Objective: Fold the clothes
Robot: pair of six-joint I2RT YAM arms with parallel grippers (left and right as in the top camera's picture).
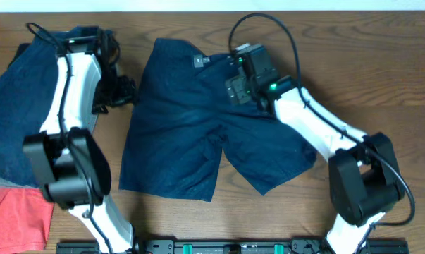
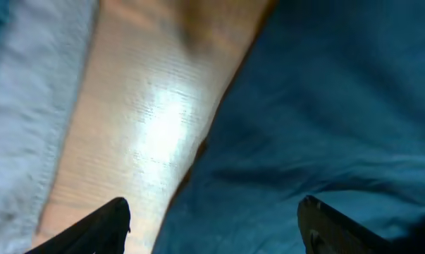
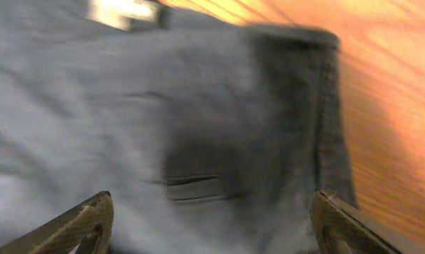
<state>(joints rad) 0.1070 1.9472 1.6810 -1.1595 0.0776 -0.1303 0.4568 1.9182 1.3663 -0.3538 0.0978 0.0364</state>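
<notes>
Fingertips of the right tool: closest thing in the right wrist view. Two black tips sit way apart at the bottom corners with nothing pinched, so it's released.
Under the right tool: dark navy shorts, pretty blurry. A white label sits ahead of the tips, and a darker band runs along the cloth edge out by one finger.
Past that edge: bare wood counter, so there's lots of free room on that side of the right tool.
Left tool: also released, dark tips spread wide, nothing held.
Between the left tool's tips: the shorts' side edge cuts through diagonally. There's navy cloth toward one tip and a strip of bare counter toward the other.
Beyond that strip: lighter denim shorts, so the lane on that side of the left tool is narrow.
Shorts overall: spread flat on the counter between the two tools. The waistband end is up by both tools and the two legs fan out back toward the arm bases.
Contact: honestly can't tell if either tool is touching the cloth.
Coral garment: down by the left arm's base, well apart from the left tool.
Leg hems: bare wood beyond them, behind both tools.
</notes>
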